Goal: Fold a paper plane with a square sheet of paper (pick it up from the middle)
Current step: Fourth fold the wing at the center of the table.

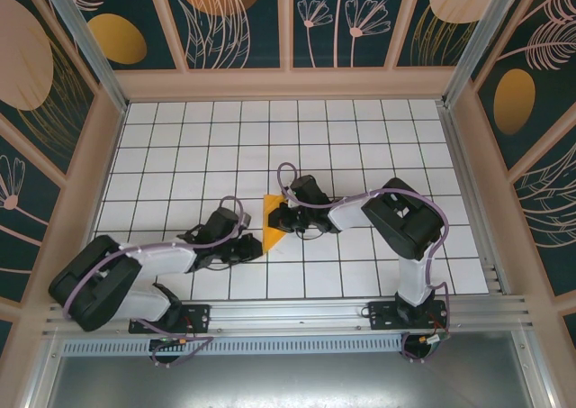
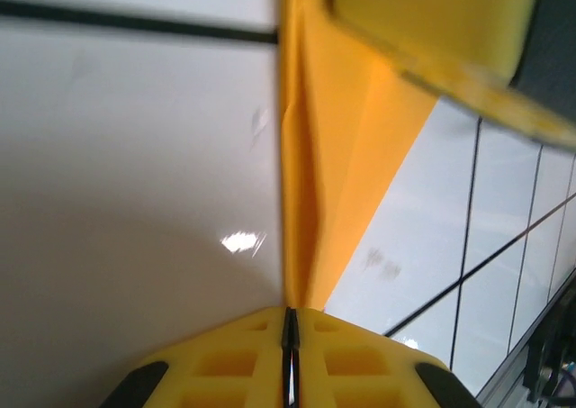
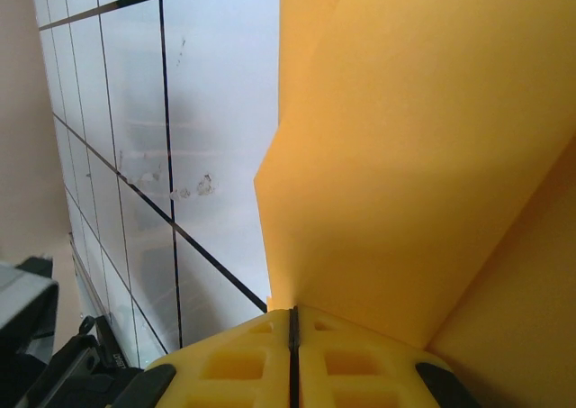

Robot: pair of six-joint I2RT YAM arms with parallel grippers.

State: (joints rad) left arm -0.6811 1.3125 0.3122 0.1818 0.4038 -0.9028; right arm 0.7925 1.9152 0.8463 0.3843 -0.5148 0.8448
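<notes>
Orange-yellow square sheet of paper, folded into a creased triangle, on the table

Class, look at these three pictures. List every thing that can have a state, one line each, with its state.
left claw: shut, pinching the tip of the paper.
right claw: shut, pinching another edge of the paper.
sheet of paper: folded and creased into a pointed shape, gripped by both claws at once.
</notes>
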